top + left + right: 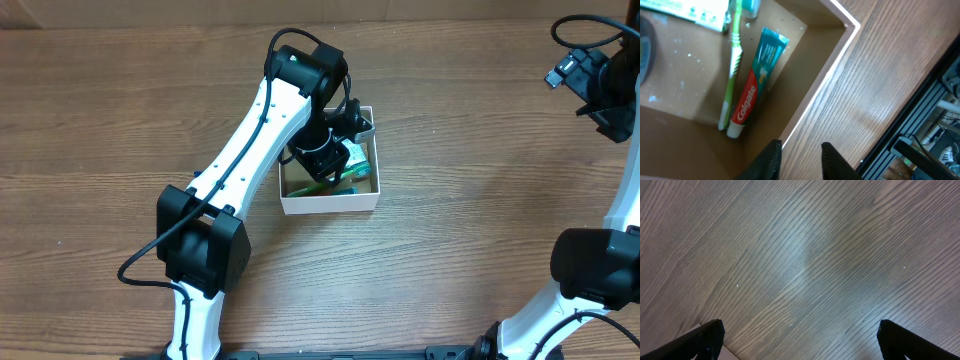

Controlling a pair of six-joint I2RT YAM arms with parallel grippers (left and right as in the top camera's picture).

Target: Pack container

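Note:
The container (330,203), a small square box with white walls and a brown floor, sits mid-table. In the left wrist view its rim (826,80) runs diagonally. Inside lie a red and teal Colgate toothpaste tube (757,85), a green toothbrush (734,65) and a white packet (695,11). My left gripper (343,150) hangs over the box. Its fingers (800,159) are open and empty, just above the box's wall. My right gripper (600,85) is far off at the back right, wide open and empty (800,335) over bare wood.
A dark rounded object (645,52) shows at the left edge inside the box. The table's front edge and a black frame with cables (920,135) show in the left wrist view. The left arm (250,140) reaches across the table's middle.

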